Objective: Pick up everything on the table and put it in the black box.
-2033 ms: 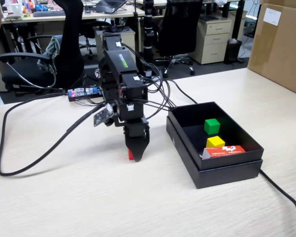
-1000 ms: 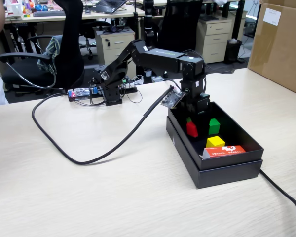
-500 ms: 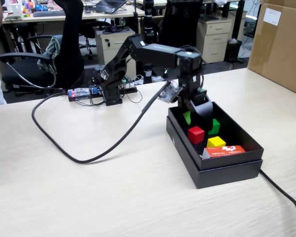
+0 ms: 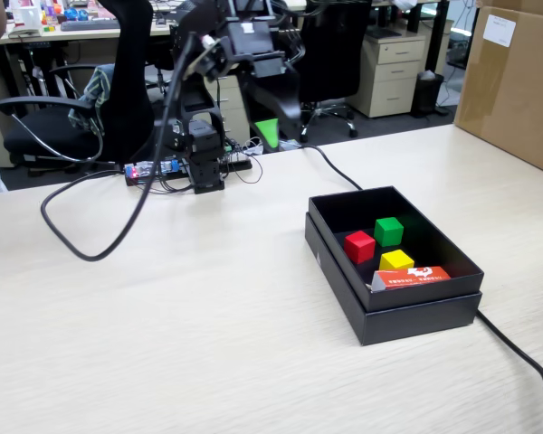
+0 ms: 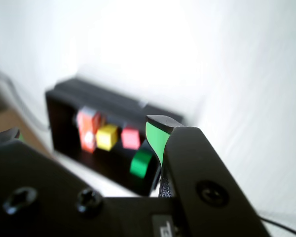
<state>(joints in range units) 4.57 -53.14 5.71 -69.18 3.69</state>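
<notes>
**Red cube in the black box, arm raised at the back of the desk**

Nearest the fixed camera is bare pale wood-grain: the table [image 4: 208, 344] carries nothing loose in its foreground. A thick black cable [image 4: 525, 366] runs off the lower right corner from behind the black box [image 4: 416, 316].

The black box sits right of centre in the fixed view, its slightly wider base tray showing along the front and left edges. Inside, against the near wall, lies an orange-and-white packet [image 4: 414, 277]. Just behind it is the yellow cube [image 4: 395, 260]. The red cube [image 4: 359, 246] rests on the box floor to the left of the yellow one, close beside it, and the green cube [image 4: 389, 231] stands just behind and to the right of the red one. Nothing covers the red cube. The wrist view, blurred and overexposed, shows the same box from afar with the red cube [image 5: 130, 138], the yellow cube [image 5: 107, 137] and the green cube [image 5: 141, 163] inside it.

Farther back, a second cable loops [image 4: 90, 244] across the left of the table toward the arm's base [image 4: 205, 167], beside a small circuit board [image 4: 154, 169]. The arm rises steeply from that base and folds forward at the top. The gripper [image 4: 281, 122] hangs high above the table's rear edge, well apart from the box, its jaws spread and holding nothing; one finger carries a green pad [image 4: 268, 132].

Beyond are office chairs [image 4: 127, 81], a drawer cabinet [image 4: 389, 72], and a large brown carton [image 4: 516, 81] at the right.
</notes>
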